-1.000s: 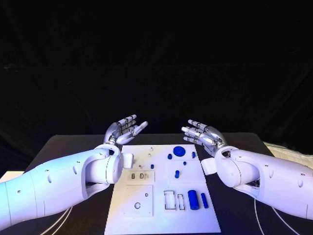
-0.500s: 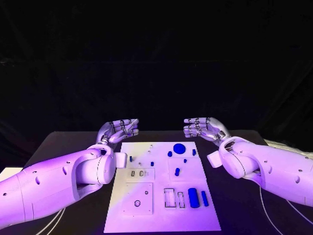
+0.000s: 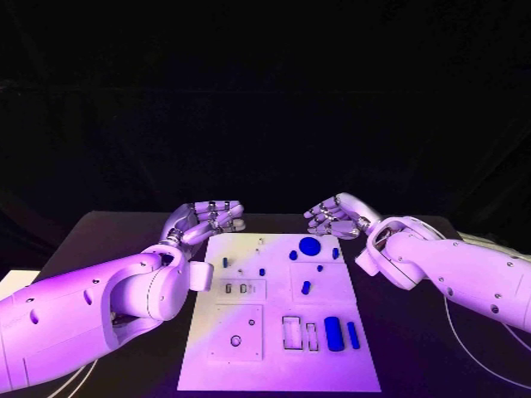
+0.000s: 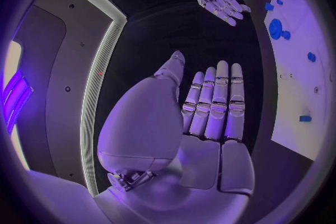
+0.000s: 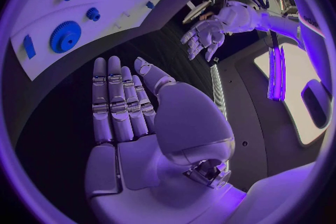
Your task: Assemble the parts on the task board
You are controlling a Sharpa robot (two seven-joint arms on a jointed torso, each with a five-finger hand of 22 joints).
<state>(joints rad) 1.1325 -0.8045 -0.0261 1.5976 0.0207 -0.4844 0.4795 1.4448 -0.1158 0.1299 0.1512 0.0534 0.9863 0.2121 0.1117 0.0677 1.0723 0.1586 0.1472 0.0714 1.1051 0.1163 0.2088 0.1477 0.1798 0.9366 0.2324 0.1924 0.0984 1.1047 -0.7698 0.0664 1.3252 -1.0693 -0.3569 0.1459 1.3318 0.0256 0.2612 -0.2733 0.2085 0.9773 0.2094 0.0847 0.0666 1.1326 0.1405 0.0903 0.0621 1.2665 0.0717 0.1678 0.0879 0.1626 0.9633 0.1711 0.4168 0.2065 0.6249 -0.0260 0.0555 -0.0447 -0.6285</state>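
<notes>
- Head view first, left to right: our left hand (image 3: 206, 219) hangs above the far left corner of the task board (image 3: 211, 365). Nothing in it. The left wrist view shows its fingers (image 4: 217, 101) partly bent and side by side, thumb off to one side, so it's part closed and empty.
- Middle: the board lies flat on the black table (image 3: 122, 240) between our two arms, long side running away from us.
- What's on the board: a big blue gear (image 3: 309, 245) near the far edge with a few small blue bits around it, a small blue peg (image 3: 305, 287) mid-board, and a chunky blue block (image 3: 333, 328) plus a thinner blue bar (image 3: 353, 334) near the front right. Just left of those are rectangular recesses (image 3: 289, 329); we can't tell what, if anything, sits in them.
- Right: our right hand (image 3: 335, 216) hovers over the far right corner, just past the gear. It's bare too, with fingers (image 5: 115, 98) partly curled and together in the right wrist view.
- Step, as we read it: nothing's been grabbed, so we'd call this the very start, with both hands poised.
- Next move probably means one hand dropping down onto a loose part. The gear is nearest the right hand. The parts are small, so the pinch needs to be careful.
</notes>
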